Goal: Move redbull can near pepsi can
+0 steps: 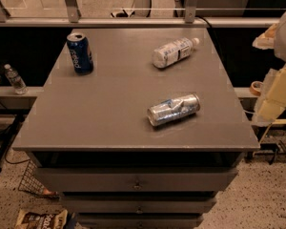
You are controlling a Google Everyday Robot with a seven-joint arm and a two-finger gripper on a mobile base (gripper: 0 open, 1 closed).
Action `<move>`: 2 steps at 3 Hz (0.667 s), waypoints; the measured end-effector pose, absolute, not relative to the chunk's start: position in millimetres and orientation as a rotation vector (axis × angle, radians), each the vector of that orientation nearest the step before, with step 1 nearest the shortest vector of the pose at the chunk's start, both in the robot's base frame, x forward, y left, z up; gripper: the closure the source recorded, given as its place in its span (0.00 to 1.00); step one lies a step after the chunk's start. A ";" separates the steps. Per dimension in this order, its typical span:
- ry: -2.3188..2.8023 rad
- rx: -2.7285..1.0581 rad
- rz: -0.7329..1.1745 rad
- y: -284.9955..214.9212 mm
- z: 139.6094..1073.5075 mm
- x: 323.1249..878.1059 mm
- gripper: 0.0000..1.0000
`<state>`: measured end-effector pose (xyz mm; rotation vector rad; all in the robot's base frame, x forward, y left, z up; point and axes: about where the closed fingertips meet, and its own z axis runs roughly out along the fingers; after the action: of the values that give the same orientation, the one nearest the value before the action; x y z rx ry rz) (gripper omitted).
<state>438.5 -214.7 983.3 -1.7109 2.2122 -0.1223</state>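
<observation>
The redbull can [173, 109], slim, silver with blue patches, lies on its side on the grey cabinet top [109, 104], near the front right. The pepsi can [80, 53], dark blue with white lettering and a silver top, stands upright at the back left. My gripper [275, 92] is a pale shape at the right edge of the view, beyond the cabinet's right side and well to the right of the redbull can. It touches nothing on the top.
A clear plastic bottle [173, 52] with a white label lies on its side at the back right. A small bottle [14, 79] stands on a ledge to the left. Drawers [136, 180] face front; a snack bag [40, 219] lies on the floor.
</observation>
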 end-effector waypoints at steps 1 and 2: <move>2.212 -1.711 -0.122 -214.7 983.4 438.5 0.00; 2.126 -1.816 -0.083 -200.4 971.6 449.9 0.00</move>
<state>449.9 -200.4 971.6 -1.8162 2.1262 -0.0825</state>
